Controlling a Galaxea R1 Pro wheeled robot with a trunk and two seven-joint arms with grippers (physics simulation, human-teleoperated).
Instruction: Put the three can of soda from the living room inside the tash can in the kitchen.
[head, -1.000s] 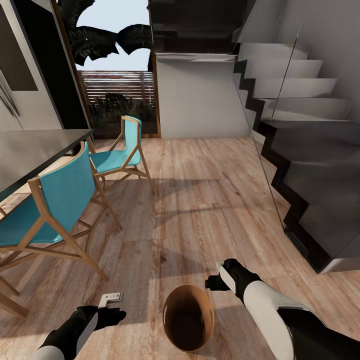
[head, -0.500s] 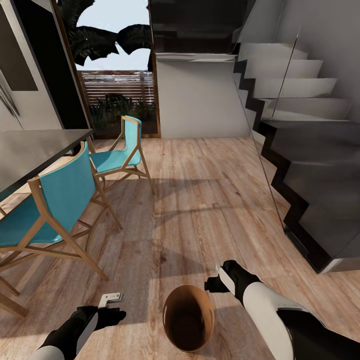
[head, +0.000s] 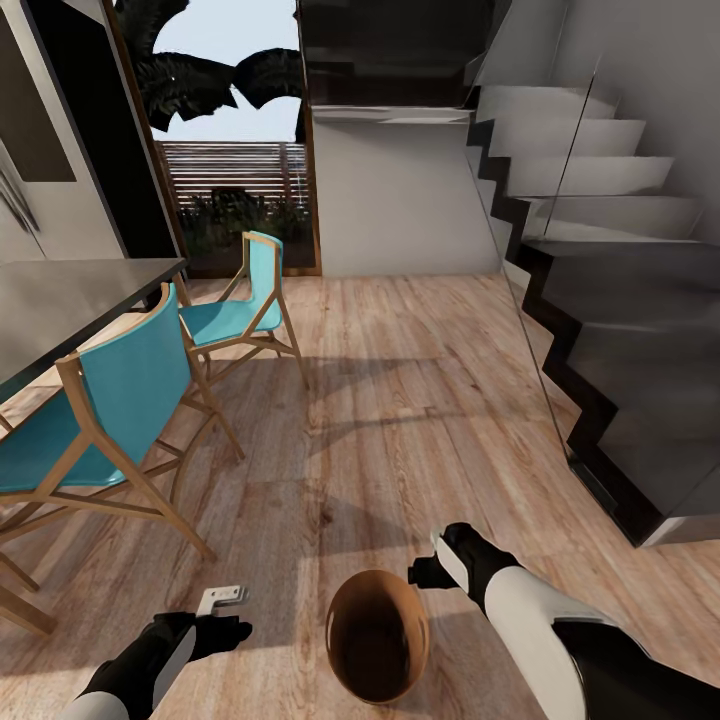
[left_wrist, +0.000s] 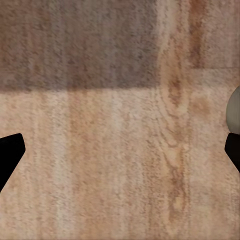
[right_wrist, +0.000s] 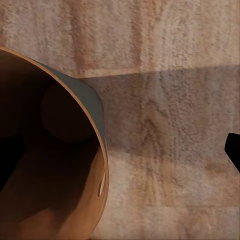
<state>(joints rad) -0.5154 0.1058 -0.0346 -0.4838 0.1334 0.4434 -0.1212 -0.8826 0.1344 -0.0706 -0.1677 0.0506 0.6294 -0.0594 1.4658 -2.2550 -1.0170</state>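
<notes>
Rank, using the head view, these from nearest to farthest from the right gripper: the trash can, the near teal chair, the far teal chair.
1. The trash can, just beside the right gripper.
2. The near teal chair, left, beside the table.
3. The far teal chair, farther back, near the glass door.

floor (head: 420, 380): light wood | on it: tash can (head: 377, 636), teal chairs (head: 120, 400)

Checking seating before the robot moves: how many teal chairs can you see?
2: the nearer chair and the farther chair, both beside the table. Others may be hidden outside the picture.
</notes>
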